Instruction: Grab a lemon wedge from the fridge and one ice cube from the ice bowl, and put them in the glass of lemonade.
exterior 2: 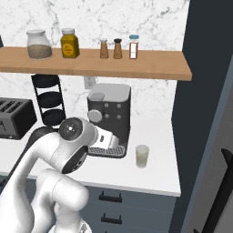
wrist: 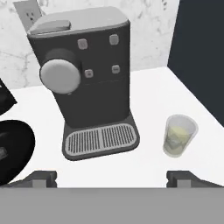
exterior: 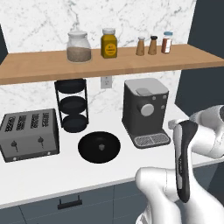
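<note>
Lemonade glass (wrist: 179,135) beside coffee machine (wrist: 87,78); possibly ice inside.

Base views flank coffee machine (exterior: 145,111) (shared), hand view nearer

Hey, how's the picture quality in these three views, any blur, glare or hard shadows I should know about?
Left base view: even, flat lighting, no glare, only a faint shadow under the shelf. Right base view: the same soft light; the glass of lemonade reads clearly. Hand view: slightly soft and blocky, the coffee machine looms large, and the gripper fingertips sit wide apart at the bottom.
</note>
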Robot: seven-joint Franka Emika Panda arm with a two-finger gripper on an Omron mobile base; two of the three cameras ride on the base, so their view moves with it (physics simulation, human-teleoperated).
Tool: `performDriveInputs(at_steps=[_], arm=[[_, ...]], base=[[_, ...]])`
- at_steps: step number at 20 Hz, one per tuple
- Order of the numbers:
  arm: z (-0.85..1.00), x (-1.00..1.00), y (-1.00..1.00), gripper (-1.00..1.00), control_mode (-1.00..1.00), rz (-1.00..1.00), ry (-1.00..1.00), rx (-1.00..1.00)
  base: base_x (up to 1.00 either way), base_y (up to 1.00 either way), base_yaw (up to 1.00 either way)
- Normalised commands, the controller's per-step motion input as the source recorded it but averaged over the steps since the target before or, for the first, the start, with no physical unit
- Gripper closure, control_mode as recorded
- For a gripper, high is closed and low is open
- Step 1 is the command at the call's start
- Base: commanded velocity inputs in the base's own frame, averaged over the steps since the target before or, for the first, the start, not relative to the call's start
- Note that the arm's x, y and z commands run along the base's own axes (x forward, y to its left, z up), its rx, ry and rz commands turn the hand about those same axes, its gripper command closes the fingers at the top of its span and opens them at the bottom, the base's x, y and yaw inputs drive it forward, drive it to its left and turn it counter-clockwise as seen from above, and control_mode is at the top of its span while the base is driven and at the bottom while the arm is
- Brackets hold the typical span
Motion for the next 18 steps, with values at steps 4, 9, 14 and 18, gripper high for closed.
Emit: performDriveInputs(at_steps=[4, 9, 14, 18], arm=[[0.79, -0.43, 0.8, -1.0, -1.0, -0.04, -0.16, 0.16], [0.08, -0.4, 0.7, -1.0, -1.0, -0.03, -0.01, 0.04], [-0.4, -0.13, 0.37, -1.0, -1.0, -0.01, 0.04, -0.03], [-0.19, -0.23, 0.02, -1.0, -1.0, 0.0, 0.0, 0.0]], base=[[0.0, 0.0, 0.0], [0.0, 0.0, 0.0], [0.0, 0.0, 0.0], [0.0, 0.0, 0.0]])
